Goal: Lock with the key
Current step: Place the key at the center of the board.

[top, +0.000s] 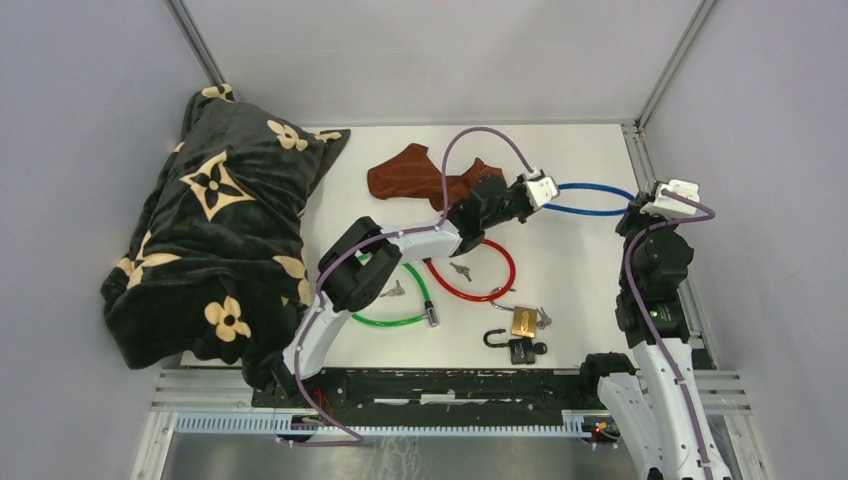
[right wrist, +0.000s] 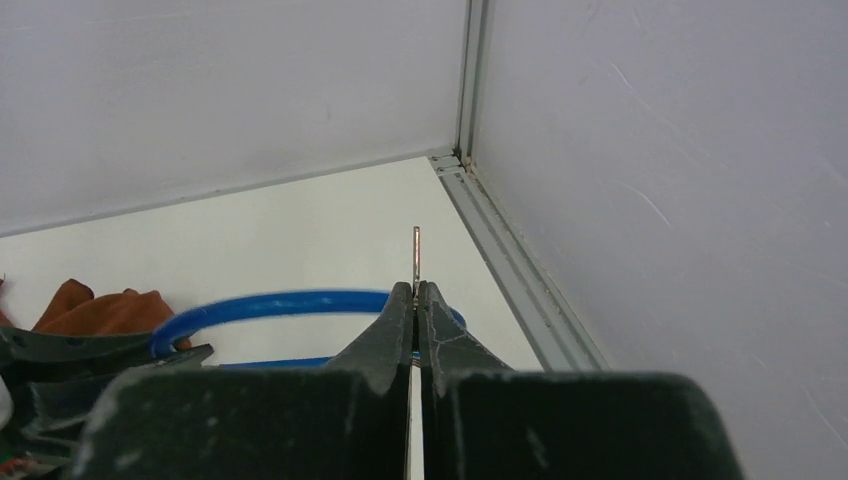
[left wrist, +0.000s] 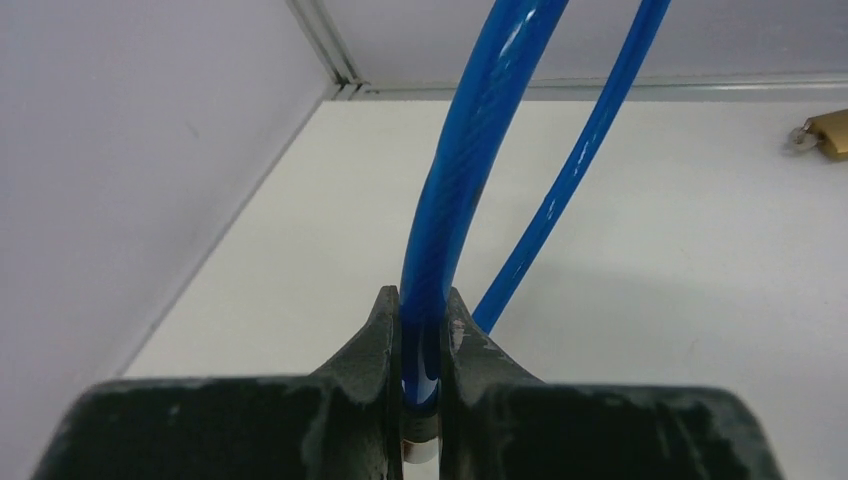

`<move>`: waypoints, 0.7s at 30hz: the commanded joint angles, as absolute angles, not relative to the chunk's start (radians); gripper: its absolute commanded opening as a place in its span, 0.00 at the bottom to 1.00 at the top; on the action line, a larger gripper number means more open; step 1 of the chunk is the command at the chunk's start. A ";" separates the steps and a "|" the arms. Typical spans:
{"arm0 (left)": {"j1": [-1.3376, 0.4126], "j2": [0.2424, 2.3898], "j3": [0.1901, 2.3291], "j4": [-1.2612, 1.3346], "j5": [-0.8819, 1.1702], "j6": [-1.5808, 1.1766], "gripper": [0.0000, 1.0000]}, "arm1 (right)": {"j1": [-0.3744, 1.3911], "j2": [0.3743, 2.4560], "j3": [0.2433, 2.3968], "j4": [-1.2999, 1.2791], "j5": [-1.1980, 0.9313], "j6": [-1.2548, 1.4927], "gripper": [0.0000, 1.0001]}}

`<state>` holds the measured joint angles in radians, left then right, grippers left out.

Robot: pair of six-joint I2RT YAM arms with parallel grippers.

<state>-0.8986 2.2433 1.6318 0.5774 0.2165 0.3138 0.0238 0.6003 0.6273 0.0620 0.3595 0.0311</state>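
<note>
A blue cable lock (top: 592,187) is held looped in the air above the back right of the white table. My left gripper (left wrist: 421,300) is shut on the blue cable (left wrist: 470,150) close to its metal end piece, which sits deep between the fingers. In the top view the left gripper (top: 550,194) is at the loop's left end and the right gripper (top: 638,208) at its right end. My right gripper (right wrist: 415,290) is shut on a thin metal key (right wrist: 416,250), whose blade sticks up past the fingertips, just above the blue cable (right wrist: 270,303). The keyhole is hidden.
A red cable lock (top: 497,262) and a green cable lock (top: 400,318) lie mid-table, each with keys beside it. A brass padlock (top: 522,320) and a black padlock (top: 515,348) sit near the front. A brown leather piece (top: 405,172) lies at the back, a black blanket (top: 220,230) at the left. The enclosure wall stands close on the right.
</note>
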 commanded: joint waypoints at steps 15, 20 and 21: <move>-0.994 2.297 1.534 0.620 0.448 0.743 0.40 | 0.021 0.682 0.702 0.003 0.123 0.008 0.00; -0.994 2.255 1.569 0.314 0.572 0.747 0.65 | 0.021 0.728 0.692 -0.041 0.039 0.041 0.00; -0.994 2.252 1.594 0.239 0.583 0.751 0.72 | 0.021 0.740 0.679 -0.047 0.010 0.052 0.00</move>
